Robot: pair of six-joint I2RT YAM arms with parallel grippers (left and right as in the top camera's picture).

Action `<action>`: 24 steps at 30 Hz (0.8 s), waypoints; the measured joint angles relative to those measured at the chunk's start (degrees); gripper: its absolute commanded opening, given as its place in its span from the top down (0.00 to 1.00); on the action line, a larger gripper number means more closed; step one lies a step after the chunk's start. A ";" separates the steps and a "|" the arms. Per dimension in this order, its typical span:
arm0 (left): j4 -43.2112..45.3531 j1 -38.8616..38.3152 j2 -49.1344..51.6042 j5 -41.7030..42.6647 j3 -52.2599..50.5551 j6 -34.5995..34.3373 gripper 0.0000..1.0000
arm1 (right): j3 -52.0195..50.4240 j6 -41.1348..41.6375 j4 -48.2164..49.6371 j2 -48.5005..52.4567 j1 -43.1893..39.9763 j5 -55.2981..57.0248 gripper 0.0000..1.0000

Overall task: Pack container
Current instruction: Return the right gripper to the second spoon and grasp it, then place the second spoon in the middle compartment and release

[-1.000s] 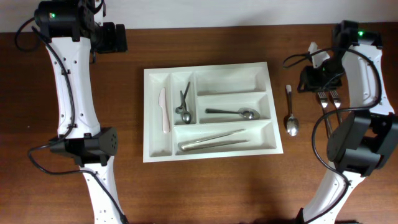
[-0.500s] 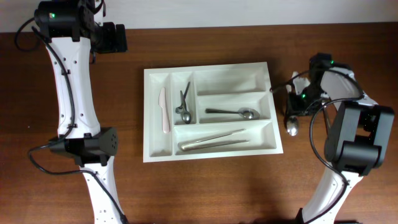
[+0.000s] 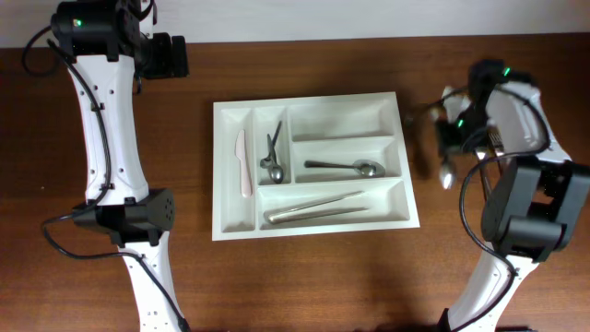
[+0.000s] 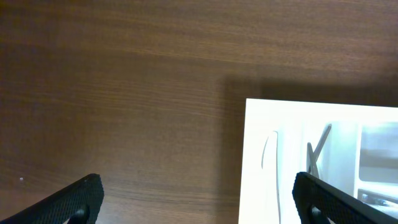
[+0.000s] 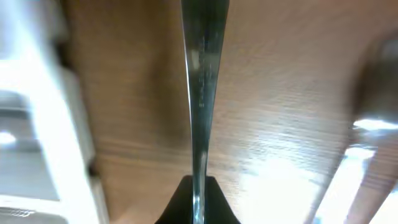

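Note:
The container (image 3: 223,175) is a white compartment tray at mid-table; its corner (image 4: 261,130) shows in the left wrist view and its blurred edge (image 5: 43,124) in the right wrist view. It holds a white plastic knife (image 3: 243,163), small spoons (image 3: 272,157), a spoon (image 3: 348,167) and long metal pieces (image 3: 313,209). My right gripper (image 3: 450,136) (image 5: 198,190), just right of the container, is shut on the handle of a metal spoon (image 3: 446,172) (image 5: 202,74), which looks blurred. Over bare table at the far left, my left gripper (image 3: 173,55) (image 4: 199,205) is open and holds nothing.
Bright blurred metal pieces (image 5: 367,155) lie on the wood right of the held spoon. Both arm bases stand near the front edge, the left one (image 3: 138,217) and the right one (image 3: 530,207), either side of the container.
My right gripper has come down over the spoon lying right of the container and shut on its handle. The spoon has shifted slightly right with it. The left arm has not moved.

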 measured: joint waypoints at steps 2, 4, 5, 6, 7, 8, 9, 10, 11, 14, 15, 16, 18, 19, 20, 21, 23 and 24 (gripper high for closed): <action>-0.04 0.00 0.00 0.00 0.00 0.02 0.01 | 9.46 0.00 -4.81 0.00 0.07 -0.02 0.96; 0.00 0.00 0.00 0.00 0.00 0.02 0.01 | 14.34 -0.11 -6.69 -0.09 0.26 -0.11 0.96; -0.02 0.00 0.00 0.00 0.00 0.00 0.01 | 18.05 -0.68 -8.33 -0.15 0.59 -0.52 0.96; -0.02 0.00 0.00 0.00 0.02 0.02 0.01 | 19.58 -0.98 -9.05 -0.17 0.83 -0.94 0.96; 0.00 0.00 0.02 0.00 0.02 0.02 0.01 | 21.46 -1.95 -10.10 -0.22 1.31 -1.51 0.96; -0.02 0.00 0.00 0.00 0.00 0.02 0.01 | 23.06 -3.21 -11.30 -0.22 2.03 -2.27 0.96; -0.02 0.00 0.02 0.00 0.02 0.00 0.01 | 24.46 -4.94 -12.44 -0.22 3.21 -3.17 0.96; -0.02 0.00 0.00 0.00 0.02 0.02 0.01 | 25.35 -6.78 -12.96 -0.22 4.59 -3.91 0.96; -0.02 0.00 0.00 0.00 0.00 0.02 0.01 | 25.83 -8.26 -13.29 -0.22 5.90 -4.59 0.96; -0.02 0.00 0.02 0.00 0.02 0.02 0.01 | 26.03 -15.69 -15.08 -0.22 13.11 -7.02 0.96; -0.02 0.00 0.00 0.00 0.00 0.02 0.01 | 26.03 -19.74 -16.44 -0.22 16.13 -8.15 0.96; -0.02 0.00 0.00 0.00 0.02 0.02 0.01 | 26.03 -22.03 -17.22 -0.22 17.79 -8.57 0.96; -0.02 0.00 0.00 0.00 0.00 0.02 0.01 | 26.03 -27.50 -19.21 -0.22 20.92 -9.22 0.96; -0.02 0.00 0.02 0.00 0.02 0.02 0.01 | 26.03 -29.35 -19.58 -0.22 22.08 -9.42 0.96; -0.02 0.00 0.00 0.00 0.00 0.02 0.01 | 26.03 -31.80 -20.17 -0.22 23.32 -9.73 0.96; -0.02 0.00 0.00 0.00 0.00 0.02 0.01 | 25.97 -34.88 -20.81 -0.22 24.70 -9.92 0.96; -0.02 0.00 0.02 0.00 0.00 0.00 0.01 | 25.49 -39.12 -21.44 -0.22 25.94 -10.21 0.96; -0.02 0.00 0.00 0.00 0.02 0.02 0.01 | 24.65 -41.05 -21.40 -0.24 26.23 -10.16 0.96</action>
